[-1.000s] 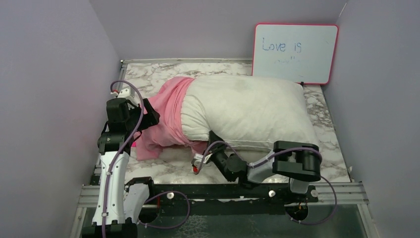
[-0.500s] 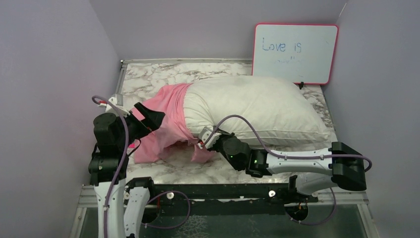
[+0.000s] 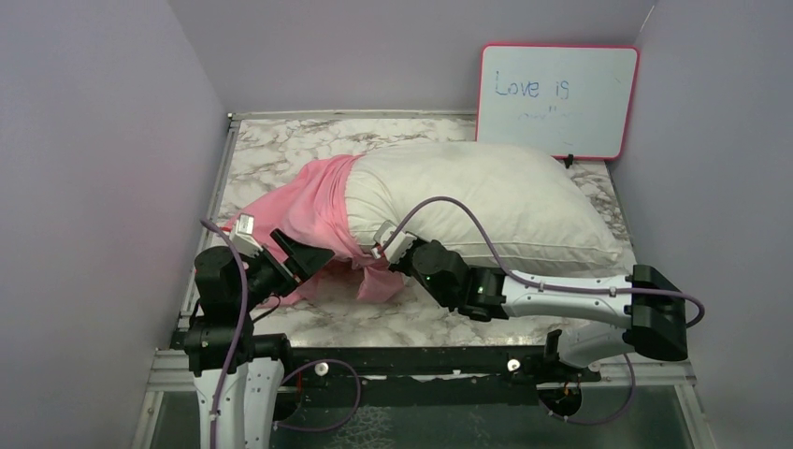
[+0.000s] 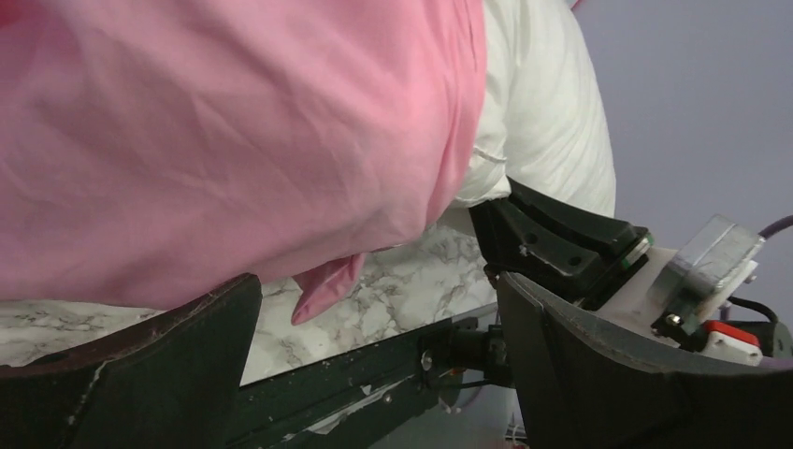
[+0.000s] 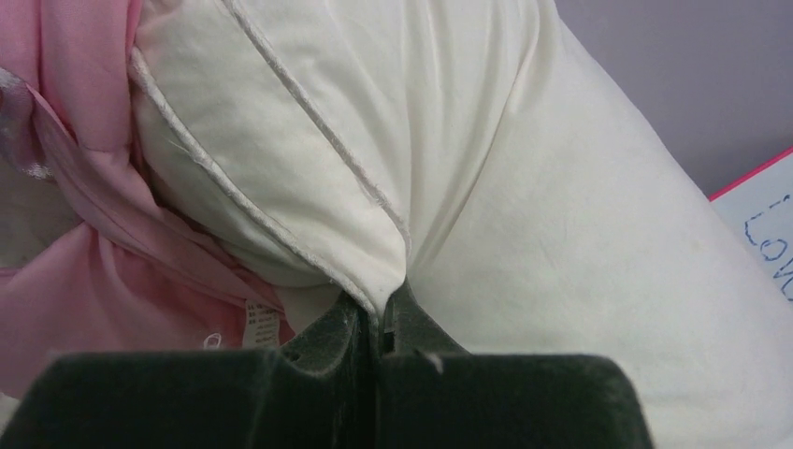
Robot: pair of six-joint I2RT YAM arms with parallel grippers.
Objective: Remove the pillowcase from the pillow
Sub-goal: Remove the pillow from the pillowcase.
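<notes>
While the pillowcase (image 3: 313,210) sheathes only the left end of the pillow (image 3: 486,201), seen from above, the left gripper (image 3: 301,254) gapes wide at its hem, holding nothing. Its wrist view shows pink cloth just ahead of the open jaws. The right wrist view shows the right gripper (image 5: 379,318) pinched tight on the pillow's piped seam (image 5: 309,140); I'd say that thin hold could slip under a pull.

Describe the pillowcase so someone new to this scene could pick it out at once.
On the marble table, the biggest thing is a plump white pillow lying across the middle. The pillowcase is the pink cloth bunched over its left end, spilling onto the tabletop: the only soft pink thing, unlike the pink-framed whiteboard.
</notes>
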